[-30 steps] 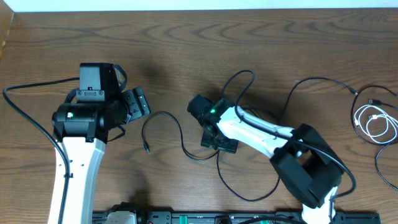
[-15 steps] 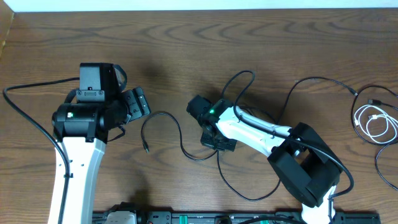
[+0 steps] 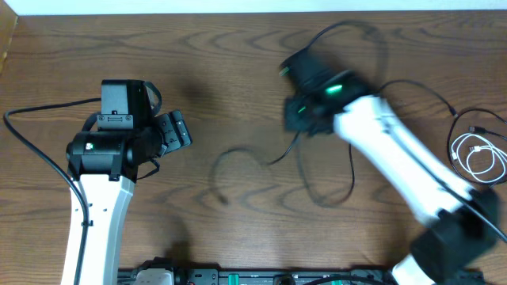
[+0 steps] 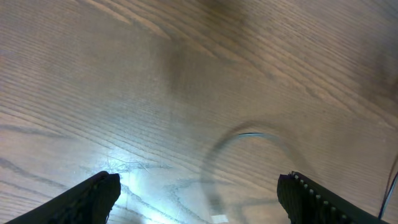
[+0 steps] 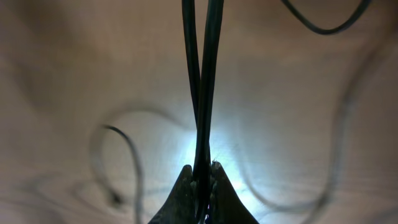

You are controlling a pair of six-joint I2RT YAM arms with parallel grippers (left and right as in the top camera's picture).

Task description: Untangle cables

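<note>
Black cable (image 5: 193,81): two strands are pinched tight between the right fingers (image 5: 182,194) and run straight out from the tips, so probably a fold or loop caught at its bend. Past the tips the rest trails in loose, blurred curves over the bench (image 3: 198,47). It looks thin, light and limp. There's no real load on the grip, but the smooth jacket may slip and a plug end could snag a crossing. Better hold: one strand, near a plug. Left fingers (image 4: 93,198) stand wide with nothing between them; a faint cable loop lies just ahead. White cable (image 3: 478,158) sits coiled, well apart from both sets of fingers.
</note>
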